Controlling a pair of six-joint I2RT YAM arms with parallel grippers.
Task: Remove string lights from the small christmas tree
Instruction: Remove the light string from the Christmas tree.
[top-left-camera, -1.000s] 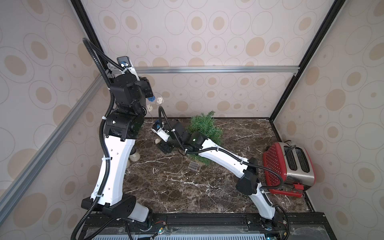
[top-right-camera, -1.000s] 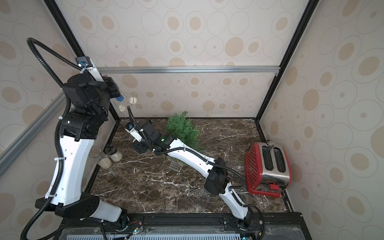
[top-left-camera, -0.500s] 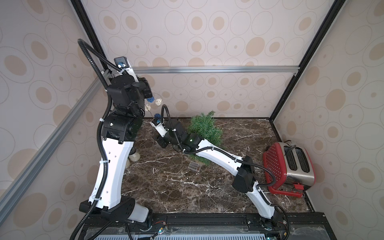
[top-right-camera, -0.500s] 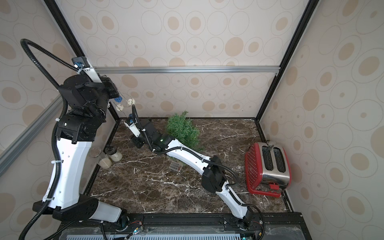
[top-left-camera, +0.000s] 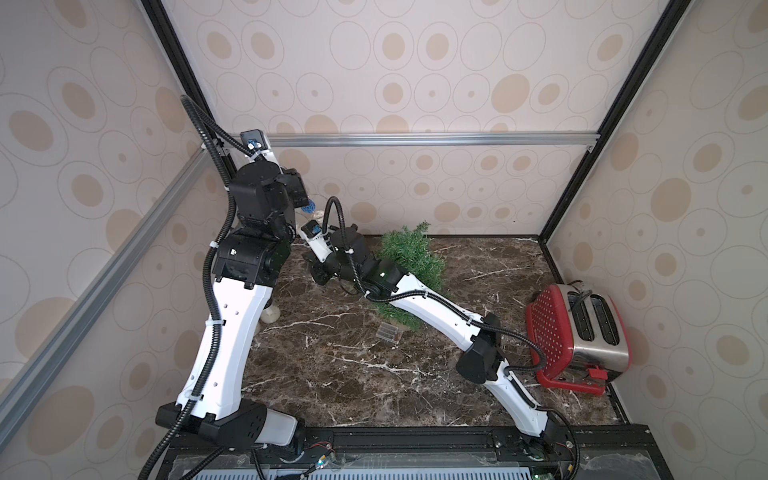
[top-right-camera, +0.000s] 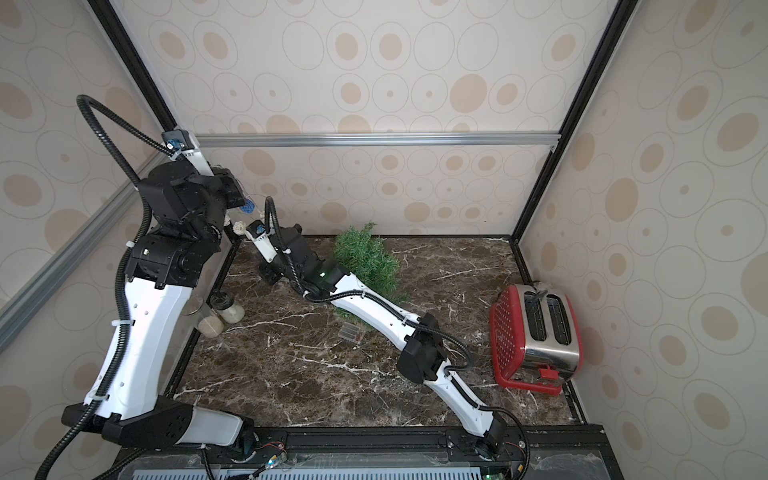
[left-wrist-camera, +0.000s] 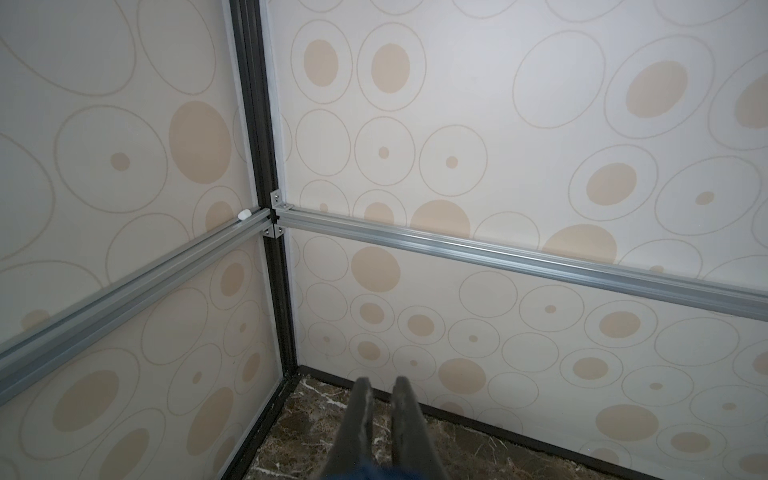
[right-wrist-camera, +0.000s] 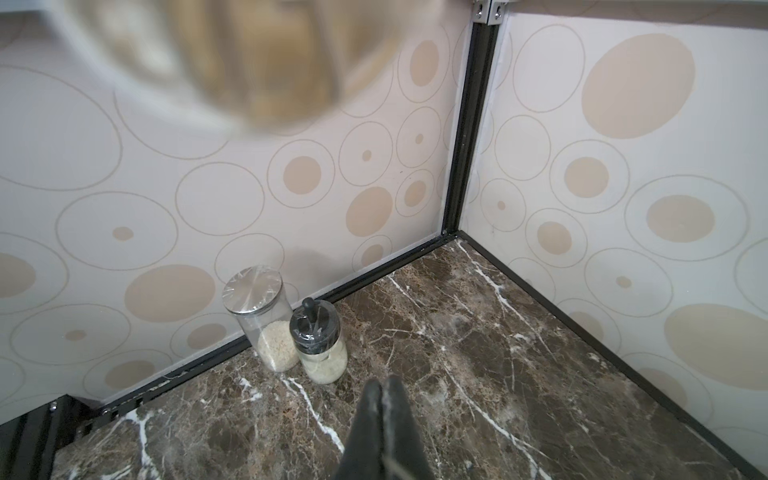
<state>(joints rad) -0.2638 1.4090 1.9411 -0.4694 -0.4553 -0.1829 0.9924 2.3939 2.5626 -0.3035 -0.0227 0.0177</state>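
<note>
String lights (top-left-camera: 308, 206) hang pinched in raised left end effector (left-wrist-camera: 382, 380) — outstretched right end effector (right-wrist-camera: 384, 380) closed.

Glossy veined marble table (top-left-camera: 332, 374), chrome toaster (top-left-camera: 594, 332)

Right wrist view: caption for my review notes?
Shut right pincer over marble table; two glass jars by the wall; blurred pale object near lens.
</note>
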